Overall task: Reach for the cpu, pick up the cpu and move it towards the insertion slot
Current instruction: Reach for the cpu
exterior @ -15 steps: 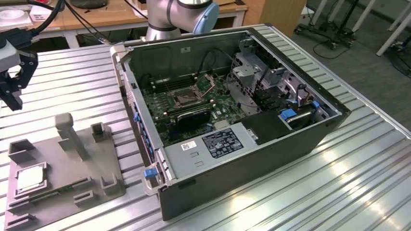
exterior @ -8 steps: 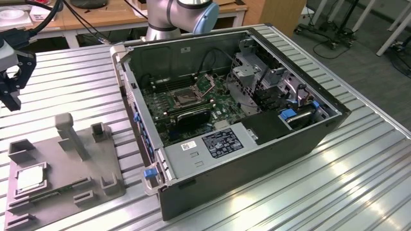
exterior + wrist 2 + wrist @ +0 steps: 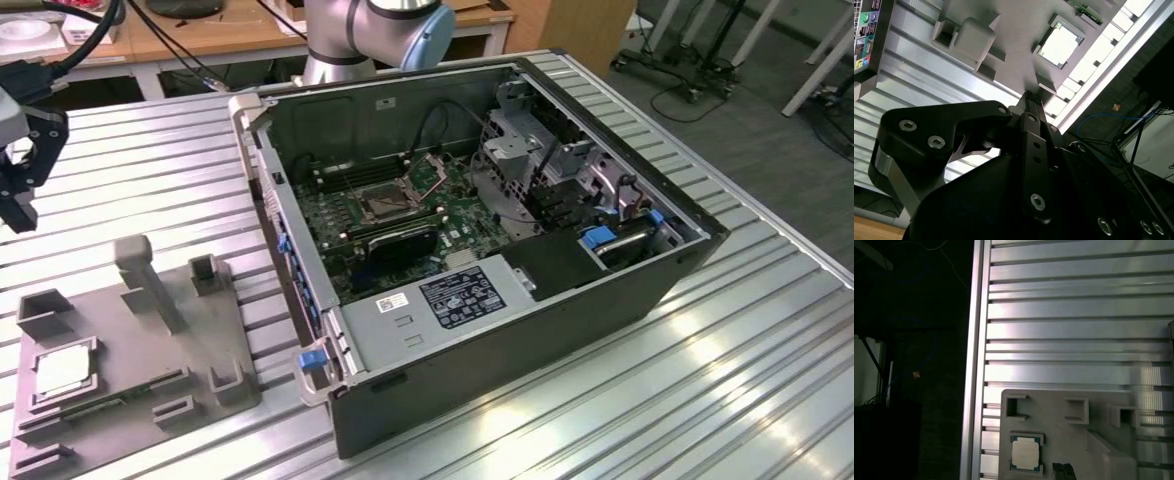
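Black claw (image 3: 19, 205) of the robot arm hangs at 9 o'clock in the exterior view, up off the ribbed aluminium bench (image 3: 747, 380) and touching none of the parts. In both wrist views its 2 fingertips (image 3: 1058, 470) come to a point close together, with just a thin line between them; the claw (image 3: 1028, 94) (image 3: 1063, 471) grips no part.

From where I stand, the cpu (image 3: 60, 372), a small flat square chip with a pale silvery top and a thin green edge, lies at about 6 o'clock from the claw and well apart from it. It sits flat, metal side up, in a square recess of the grey plastic fixture plate (image 3: 200, 330), close to one corner of that plate. Both wrist views look down on the cpu (image 3: 1060, 45) (image 3: 1026, 453) in its recess, ahead of the fingertips, with the fixture plate (image 3: 1014, 35) (image 3: 1064, 435) and its raised blocks around it.

At 2 o'clock from the cpu, across the bench, a black computer tower case (image 3: 534, 330) lies on its side with the side panel off. Inside it is a green motherboard (image 3: 454, 205), and on that board is the insertion slot (image 3: 387, 203), a small square socket with a silvery metal frame around a dark centre. The slot is well apart from both the claw and the cpu. A pale grey robot arm segment with a blue joint cap (image 3: 380, 30) stands at 12 o'clock behind the case.
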Controlling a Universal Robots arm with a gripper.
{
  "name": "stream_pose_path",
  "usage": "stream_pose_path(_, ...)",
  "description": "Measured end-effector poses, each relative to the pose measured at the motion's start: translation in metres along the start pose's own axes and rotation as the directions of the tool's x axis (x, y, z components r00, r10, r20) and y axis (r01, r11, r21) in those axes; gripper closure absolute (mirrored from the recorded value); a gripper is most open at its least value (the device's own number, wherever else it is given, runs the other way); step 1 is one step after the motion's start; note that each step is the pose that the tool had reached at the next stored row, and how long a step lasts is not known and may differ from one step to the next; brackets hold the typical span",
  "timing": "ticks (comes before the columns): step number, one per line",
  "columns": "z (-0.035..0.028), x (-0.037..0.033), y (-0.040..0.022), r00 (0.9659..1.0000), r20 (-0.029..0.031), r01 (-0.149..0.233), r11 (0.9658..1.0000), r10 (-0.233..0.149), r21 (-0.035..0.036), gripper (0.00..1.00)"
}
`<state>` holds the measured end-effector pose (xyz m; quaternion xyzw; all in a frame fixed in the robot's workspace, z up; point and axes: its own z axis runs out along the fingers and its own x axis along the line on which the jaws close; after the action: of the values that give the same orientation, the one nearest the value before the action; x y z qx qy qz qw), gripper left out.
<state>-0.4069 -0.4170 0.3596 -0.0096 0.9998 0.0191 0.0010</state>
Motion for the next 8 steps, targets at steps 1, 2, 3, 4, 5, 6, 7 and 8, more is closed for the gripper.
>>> stream_pose_path(1,0.0,0.0005,-0.0001,1.0,0.0,0.0,1.0,0.0,0.0,0.89)
stream_pose_path(2,0.0,0.001,-0.0001,1.0,-0.0001,0.0,1.0,0.0,0.0001,0.89)
stream_pose_path(3,0.0001,0.0014,-0.0002,1.0,-0.0001,0.0,1.0,0.0,0.0001,0.89)
stream_pose_path(4,0.0001,0.0018,-0.0003,1.0,0.0,0.0,1.0,0.0,0.0,0.89)
stream_pose_path(5,0.0001,0.0023,-0.0004,1.0,0.0,0.0,1.0,0.0,0.0001,0.89)
stream_pose_path(6,0.0001,0.0027,-0.0005,1.0,0.0,0.0,1.0,0.0,0.0,0.89)
stream_pose_path(7,0.0002,0.0031,-0.0005,1.0,0.0,0.0,1.0,0.0,0.0,0.89)
stream_pose_path(8,0.0002,0.0034,-0.0006,1.0,-0.0001,0.0,1.0,0.0,0.0001,0.89)
